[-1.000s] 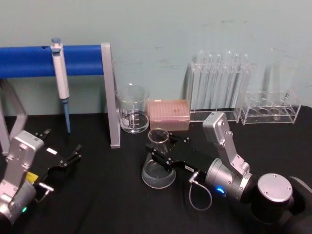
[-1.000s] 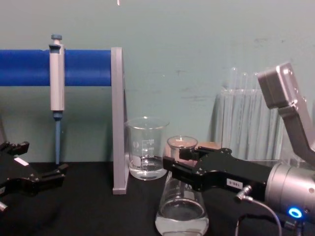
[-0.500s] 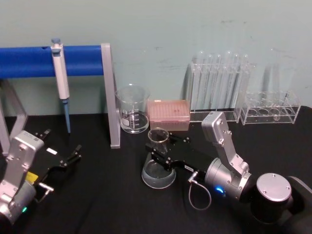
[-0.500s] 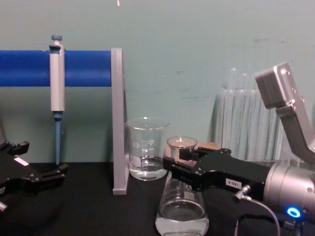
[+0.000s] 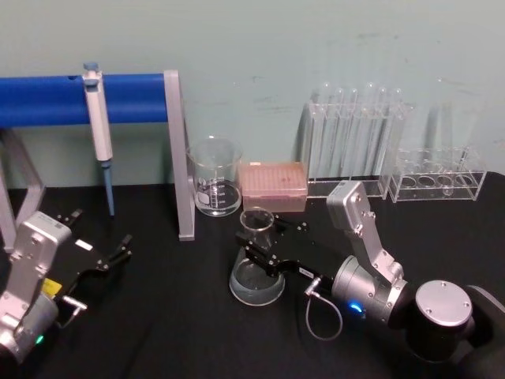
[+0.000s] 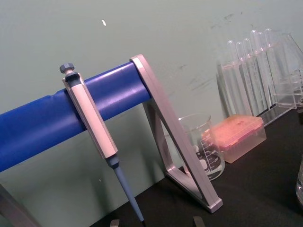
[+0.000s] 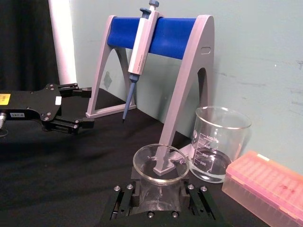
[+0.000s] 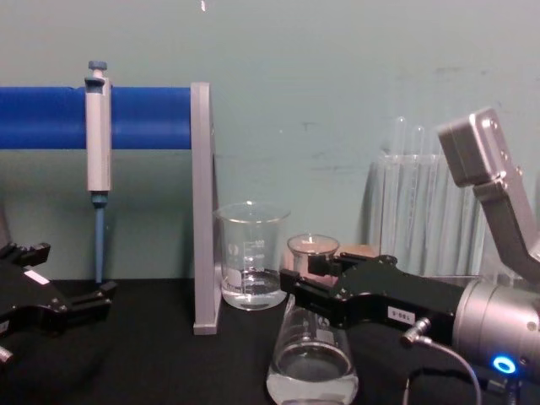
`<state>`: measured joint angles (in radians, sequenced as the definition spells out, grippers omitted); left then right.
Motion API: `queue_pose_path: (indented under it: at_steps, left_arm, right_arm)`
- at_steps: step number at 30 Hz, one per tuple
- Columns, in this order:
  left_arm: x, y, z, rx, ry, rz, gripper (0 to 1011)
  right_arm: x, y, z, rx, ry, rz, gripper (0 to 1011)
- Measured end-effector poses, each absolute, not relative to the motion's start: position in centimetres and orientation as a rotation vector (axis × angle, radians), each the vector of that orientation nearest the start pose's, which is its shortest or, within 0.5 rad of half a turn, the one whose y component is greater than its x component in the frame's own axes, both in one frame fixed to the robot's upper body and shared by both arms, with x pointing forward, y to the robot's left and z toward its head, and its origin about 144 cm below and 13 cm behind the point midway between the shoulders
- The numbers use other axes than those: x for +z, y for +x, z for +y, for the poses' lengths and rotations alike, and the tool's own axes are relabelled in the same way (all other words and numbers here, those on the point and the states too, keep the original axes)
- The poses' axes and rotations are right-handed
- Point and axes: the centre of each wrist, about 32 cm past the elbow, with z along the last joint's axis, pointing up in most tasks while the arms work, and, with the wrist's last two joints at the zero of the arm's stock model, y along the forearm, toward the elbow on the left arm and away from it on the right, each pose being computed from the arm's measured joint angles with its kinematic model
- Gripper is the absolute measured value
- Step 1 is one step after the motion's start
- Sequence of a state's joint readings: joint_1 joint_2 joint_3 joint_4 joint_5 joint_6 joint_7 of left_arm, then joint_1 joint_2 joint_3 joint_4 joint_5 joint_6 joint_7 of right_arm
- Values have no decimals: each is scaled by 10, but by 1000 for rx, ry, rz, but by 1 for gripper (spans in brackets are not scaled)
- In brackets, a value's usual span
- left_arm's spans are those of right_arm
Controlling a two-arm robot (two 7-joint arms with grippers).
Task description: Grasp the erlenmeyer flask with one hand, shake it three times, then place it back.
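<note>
Chest view had my right tool (image 8: 305,287) clamped on the neck of the erlenmeyer flask (image 8: 312,371), one jaw on each side, with the flask upright and its wide base down on the black counter (image 8: 152,363), a little clear liquid in it. The flask stood just in front of the glass beaker (image 5: 215,177) and the pink tip box (image 5: 273,185). My left tool (image 5: 101,254) sat parked over the counter's left side with its jaws apart, well clear of the flask.

Beaker (image 5: 215,177) just behind flask (image 5: 256,268)
</note>
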<state>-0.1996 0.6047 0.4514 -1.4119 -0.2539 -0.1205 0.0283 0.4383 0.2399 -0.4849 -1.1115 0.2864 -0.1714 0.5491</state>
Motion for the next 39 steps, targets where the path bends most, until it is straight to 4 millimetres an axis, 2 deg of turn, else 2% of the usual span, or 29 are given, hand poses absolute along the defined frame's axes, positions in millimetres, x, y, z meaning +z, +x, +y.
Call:
queue_pose_path:
  at_steps: [8, 12, 13, 15, 17, 23, 28, 39]
  left_arm:
    - [1140, 489, 310, 1248, 304, -285, 1001]
    - [1140, 489, 310, 1248, 304, -285, 1001]
    - [1140, 489, 310, 1248, 304, -285, 1001]
    - [1140, 489, 310, 1248, 305, -285, 1001]
    - [1140, 489, 310, 1248, 305, -285, 1001]
    - [1140, 489, 310, 1248, 305, -285, 1001]
    - [1140, 489, 310, 1248, 304, -285, 1001]
    - [1140, 489, 310, 1248, 305, -285, 1001]
  right_arm:
    - [1136, 559, -200, -694, -76, -94, 451]
    - [1135, 559, -200, -693, -85, -91, 534]
    - [1135, 559, -200, -693, -85, -91, 596]
    - [1135, 559, -200, -693, -85, -91, 626]
    - [1135, 559, -200, -692, -84, -91, 715]
    - [1135, 559, -200, -693, -82, -91, 898]
    - [1136, 559, -200, -693, -81, -91, 1002]
    - [1136, 559, -200, -693, -79, -92, 1000]
